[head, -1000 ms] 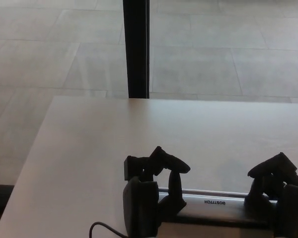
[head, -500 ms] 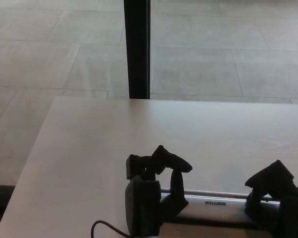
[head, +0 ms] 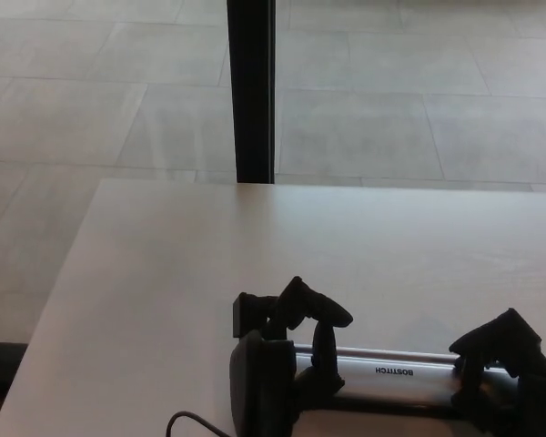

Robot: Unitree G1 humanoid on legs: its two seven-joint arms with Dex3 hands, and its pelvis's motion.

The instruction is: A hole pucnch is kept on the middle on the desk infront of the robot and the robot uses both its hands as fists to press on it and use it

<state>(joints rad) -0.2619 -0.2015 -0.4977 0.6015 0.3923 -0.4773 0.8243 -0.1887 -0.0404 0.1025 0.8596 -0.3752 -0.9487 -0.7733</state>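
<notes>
A long silver hole punch with black lettering lies across the near edge of the pale desk. My left hand rests on its left end with the fingers curled into a fist. At the punch's right end my right hand sits in the same way, fingers curled down onto the bar. Both fists are on top of the punch; neither wraps around it. The lower parts of both hands are cut off by the picture's bottom edge.
A black post stands behind the desk's far edge. Tiled floor lies beyond. A thin black cable loops at the bottom edge, left of my left hand.
Both fists have sunk a little lower on the hole punch, the right one most. The view has shifted slightly.
</notes>
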